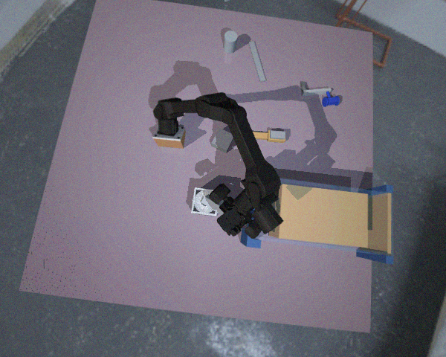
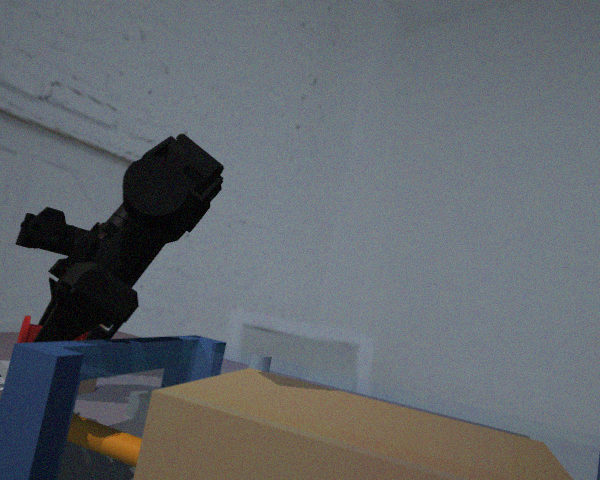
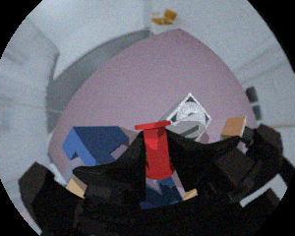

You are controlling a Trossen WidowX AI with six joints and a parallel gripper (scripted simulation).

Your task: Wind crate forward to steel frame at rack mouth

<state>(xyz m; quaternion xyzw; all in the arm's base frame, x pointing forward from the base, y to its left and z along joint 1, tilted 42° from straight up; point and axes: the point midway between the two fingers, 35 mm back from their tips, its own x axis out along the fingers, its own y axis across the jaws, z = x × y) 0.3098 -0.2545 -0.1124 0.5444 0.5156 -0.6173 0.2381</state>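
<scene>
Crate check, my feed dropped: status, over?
Gripper shut on red handle by the winch. Crate flat in cubby, near the blue frame; contact unclear. Nothing seen blocking.

Top — high overhead; exterior — low beside crate (image 2: 341, 428); wrist along gripper (image 3: 162, 177)
</scene>
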